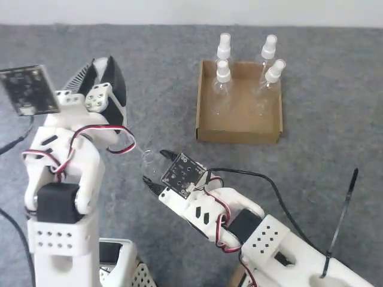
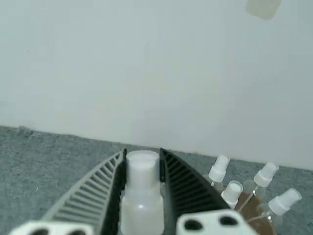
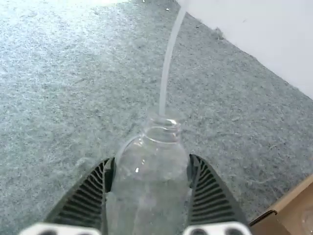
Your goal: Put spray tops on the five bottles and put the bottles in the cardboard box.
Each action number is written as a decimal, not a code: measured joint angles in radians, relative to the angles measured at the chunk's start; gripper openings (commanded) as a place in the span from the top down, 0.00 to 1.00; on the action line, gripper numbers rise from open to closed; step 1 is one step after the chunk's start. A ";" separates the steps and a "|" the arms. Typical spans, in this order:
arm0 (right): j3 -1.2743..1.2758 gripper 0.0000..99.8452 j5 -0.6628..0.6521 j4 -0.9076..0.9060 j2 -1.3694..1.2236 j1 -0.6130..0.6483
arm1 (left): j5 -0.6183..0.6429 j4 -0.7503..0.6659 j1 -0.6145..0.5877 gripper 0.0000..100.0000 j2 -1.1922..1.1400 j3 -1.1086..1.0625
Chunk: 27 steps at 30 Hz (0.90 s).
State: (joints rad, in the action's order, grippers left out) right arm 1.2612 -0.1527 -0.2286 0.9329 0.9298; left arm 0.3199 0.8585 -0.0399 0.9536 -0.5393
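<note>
Bottle, fifth of the set: clear plastic, round-shouldered, with an open neck and no top fitted. I see it clamped between the ribbed black jaws of the right pincer. Its shoulders sit level with the fingertips and its neck stands out just past them.

Dip tube: thin and translucent white. It runs from well beyond the right pincer's tips down into the bottle's neck.

Spray top: white plastic, a cylindrical collar under a slightly narrower head. The left pincer is closed on it, one ribbed jaw pressed to each side. The head reaches as far as the fingertips.

Capped bottles, four in number: clear bodies with white spray tops fitted. They stand upright in two pairs inside the cardboard box. I place the box well apart from both pincers, ahead of the right one and off to the right of the left one. It is plain brown, open-topped and low-walled.

Circuit board: dark and flat, near the left pincer on its left side. Its markings are too small for me to read.

Mat: grey and felt-like, under the box and both arms.
</note>
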 measured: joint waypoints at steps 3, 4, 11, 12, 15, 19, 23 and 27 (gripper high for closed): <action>0.000 0.99 0.000 0.000 0.000 0.000 | 0.005 0.000 0.032 0.99 0.000 -0.028; 0.000 0.99 0.000 0.000 0.000 0.000 | 0.005 0.000 0.052 0.99 0.000 -0.041; 0.014 0.99 0.000 0.000 0.009 0.002 | 0.000 0.000 0.127 0.99 0.000 -0.187; 0.014 0.99 0.000 0.003 0.011 0.000 | 0.002 0.000 0.129 0.99 0.000 -0.201; 0.014 0.99 0.009 0.005 0.011 -0.003 | -0.002 0.032 0.140 0.99 0.000 -0.209; 0.014 0.99 0.094 0.023 0.011 -0.052 | 0.000 0.098 0.158 0.99 0.000 -0.210; 0.014 0.99 0.130 0.064 0.011 -0.083 | -0.034 0.141 0.195 0.99 0.000 -0.210; 0.014 0.99 0.135 0.075 0.011 -0.094 | -0.075 0.149 0.250 0.99 0.000 -0.233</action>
State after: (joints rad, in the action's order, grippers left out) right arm 1.2750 -0.0176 -0.1534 0.9436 0.8362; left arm 0.2447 1.0073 0.2102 0.9536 -0.7725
